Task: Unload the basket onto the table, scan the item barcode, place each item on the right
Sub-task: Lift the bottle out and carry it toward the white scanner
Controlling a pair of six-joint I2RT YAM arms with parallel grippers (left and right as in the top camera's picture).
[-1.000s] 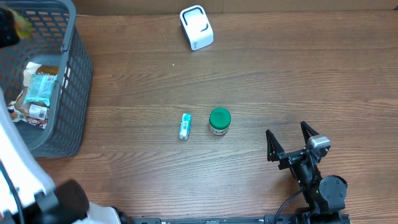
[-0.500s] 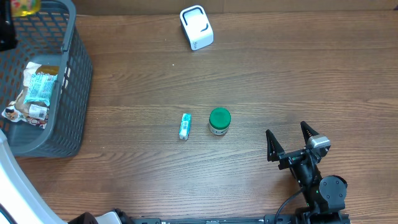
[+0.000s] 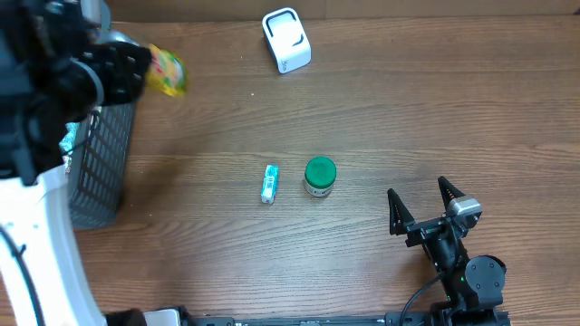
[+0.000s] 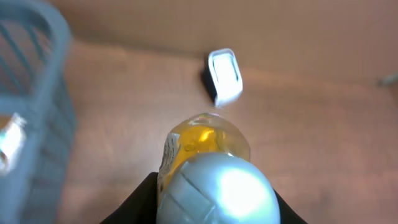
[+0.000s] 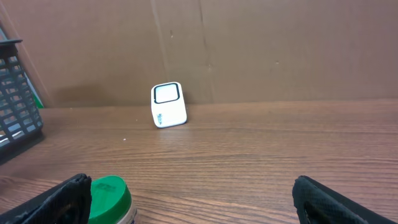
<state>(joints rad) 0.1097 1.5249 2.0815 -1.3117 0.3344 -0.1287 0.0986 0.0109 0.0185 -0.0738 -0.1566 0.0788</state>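
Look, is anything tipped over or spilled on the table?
Nothing is spilled or broken. Only the small blue-and-white tube lies flat on its side on the brown wooden table, next to the upright green-lidded jar but not touching it. The white box-shaped scanner stands upright.

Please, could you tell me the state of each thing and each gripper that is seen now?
Yellow bottle with silver cap: held in the air, cap on.
Left gripper: shut on the bottle.
Right gripper: open, empty.
White box-shaped barcode scanner: standing upright, untouched.
Green-lidded small jar: upright, lid on.
Small teal tube: lying flat.
Grey plastic mesh basket: upright, partly hidden.
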